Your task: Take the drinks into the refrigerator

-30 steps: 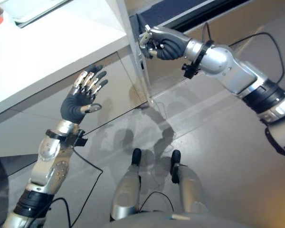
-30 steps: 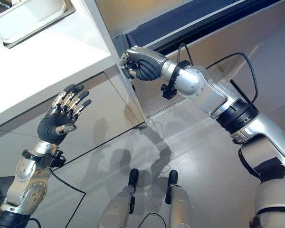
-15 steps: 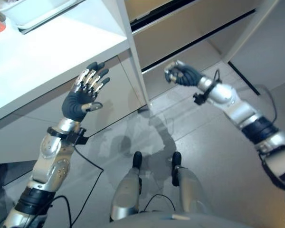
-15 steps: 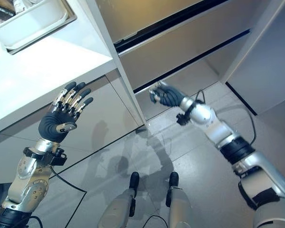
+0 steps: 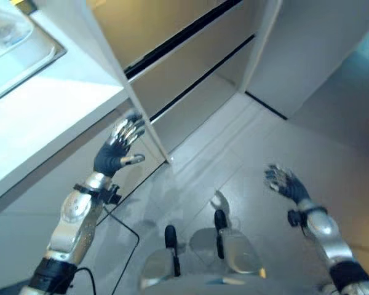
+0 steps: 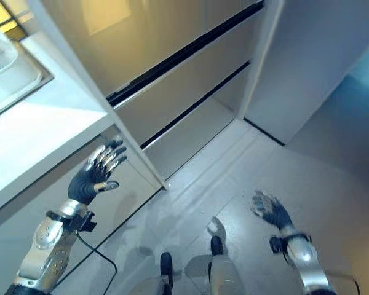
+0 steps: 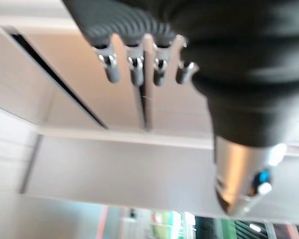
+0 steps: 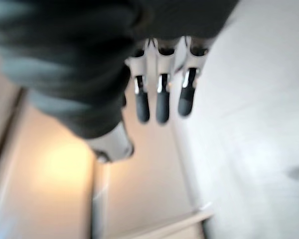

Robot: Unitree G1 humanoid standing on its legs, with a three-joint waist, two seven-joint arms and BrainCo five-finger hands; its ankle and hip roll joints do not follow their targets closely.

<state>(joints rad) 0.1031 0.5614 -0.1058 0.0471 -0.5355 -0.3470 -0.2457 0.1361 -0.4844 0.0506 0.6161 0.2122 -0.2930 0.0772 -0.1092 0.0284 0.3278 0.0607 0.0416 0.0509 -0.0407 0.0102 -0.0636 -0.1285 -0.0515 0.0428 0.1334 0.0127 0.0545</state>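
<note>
The refrigerator is shut: its pale drawer fronts (image 5: 184,67) with dark gaps between them face me, and a fixed white panel stands to the right. I see no drink in either hand. My left hand (image 5: 115,153) is raised beside the counter's corner post, open, fingers (image 7: 134,69) straight. My right hand (image 5: 285,184) hangs low over the floor, well clear of the door, open, with straight fingers (image 8: 162,102) and nothing in it.
A white counter (image 5: 49,114) runs along the left, with a shallow tray (image 5: 15,46) on it at the upper left. A narrow white post (image 5: 144,117) marks the counter's edge against the refrigerator. Grey floor (image 5: 234,160) lies in front.
My right hand, shut on the door's edge a second ago, pushed the door shut, let go and dropped low, now open. The camera has shifted. The left hand barely moved.
</note>
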